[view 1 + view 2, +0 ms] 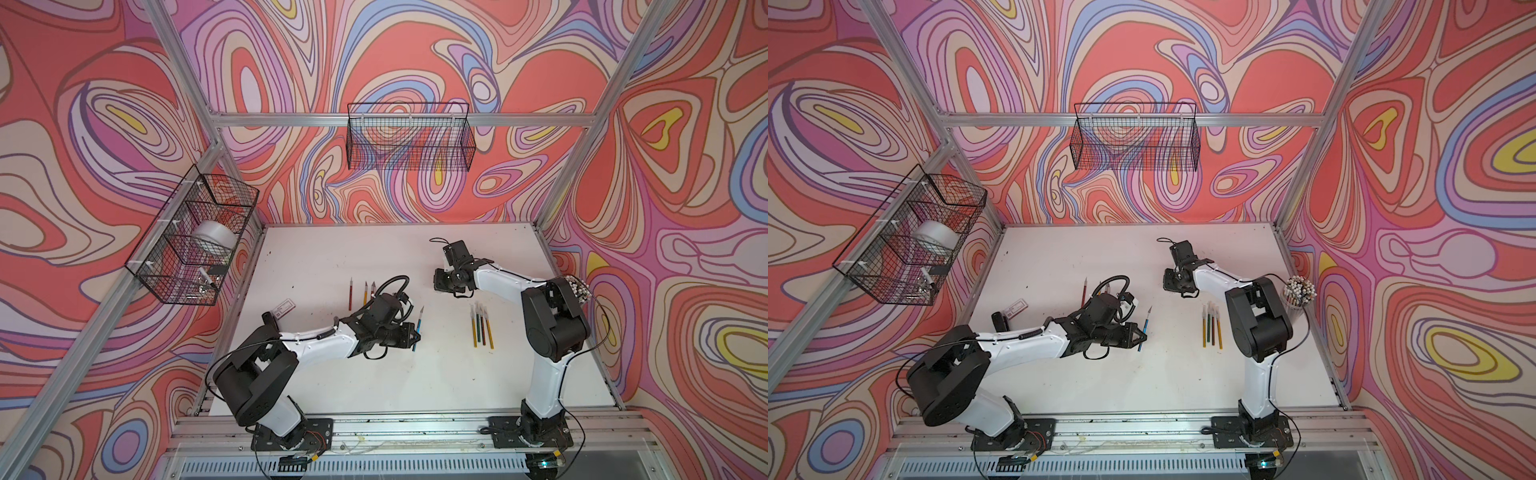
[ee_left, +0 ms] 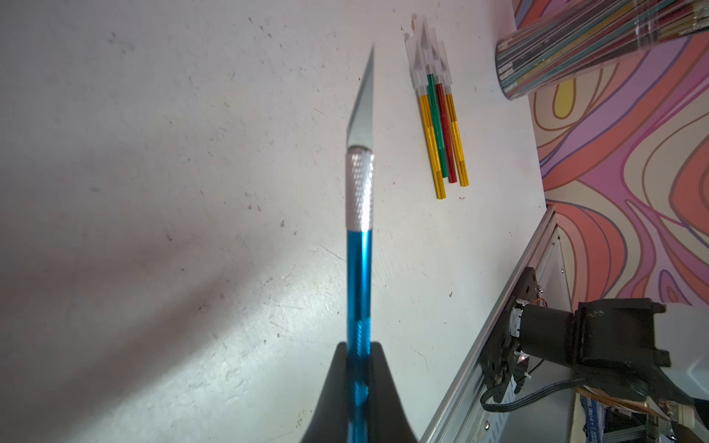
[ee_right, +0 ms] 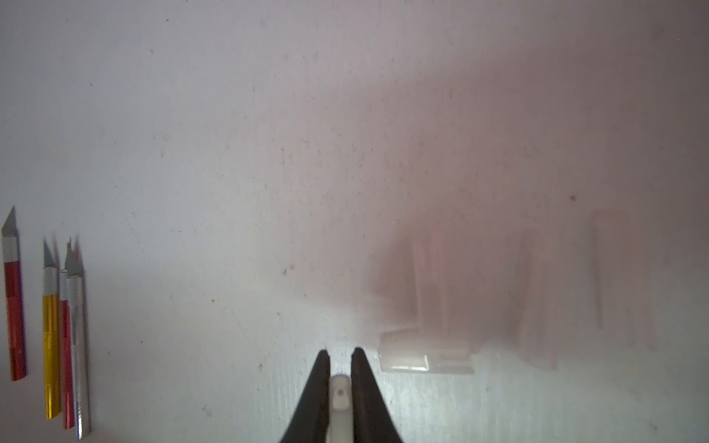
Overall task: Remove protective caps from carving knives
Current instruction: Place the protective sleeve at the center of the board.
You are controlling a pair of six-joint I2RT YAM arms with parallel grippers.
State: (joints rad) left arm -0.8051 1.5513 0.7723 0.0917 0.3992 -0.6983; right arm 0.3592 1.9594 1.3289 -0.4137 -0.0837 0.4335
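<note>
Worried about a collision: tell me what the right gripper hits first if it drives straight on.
Probably bare table: in the right wrist view nothing lies ahead of the right gripper. The loose caps sit off to one side, though depth is unclear.

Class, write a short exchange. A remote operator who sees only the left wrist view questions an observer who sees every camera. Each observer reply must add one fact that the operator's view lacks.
Operator: I see the blue knife, its blade bare, and four capped knives lying together. What is the right gripper doing?
Observer: In the right wrist view, the right gripper has its jaws closed on a whitish cap.
Operator: Are any other knives bare?
Observer: Yes. The same view shows four uncapped knives lying side by side, with red, gold, red and silver handles.
</note>
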